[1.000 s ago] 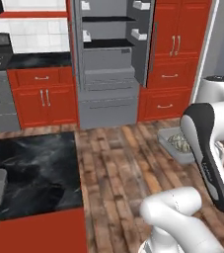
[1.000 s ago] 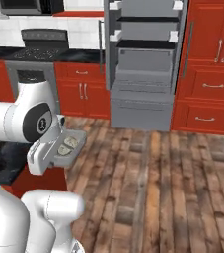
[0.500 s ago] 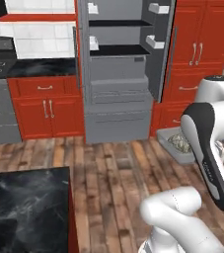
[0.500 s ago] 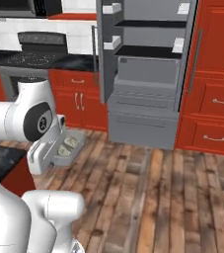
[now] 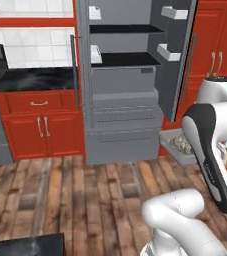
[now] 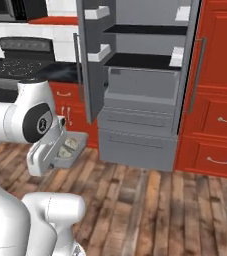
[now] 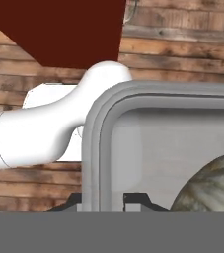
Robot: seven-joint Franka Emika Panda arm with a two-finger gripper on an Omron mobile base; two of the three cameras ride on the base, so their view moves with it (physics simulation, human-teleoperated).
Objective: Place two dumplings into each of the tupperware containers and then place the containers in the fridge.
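Right base view: one tupperware container (image 6: 69,150) carried beside the arm, two dumplings (image 6: 66,148) inside, long axis running toward the fridge (image 6: 140,90). Gripper (image 7: 108,202) clamped tight on the container's rim. Since a second ago: base driven nearer, fridge now larger and more central.

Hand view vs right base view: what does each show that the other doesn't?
Hand view alone: the tool shut on the tupperware container's rim. Right base view alone: the open fridge, its door bins, red cabinets, the stove. Shared: the container with a dumpling inside, over the wood floor.
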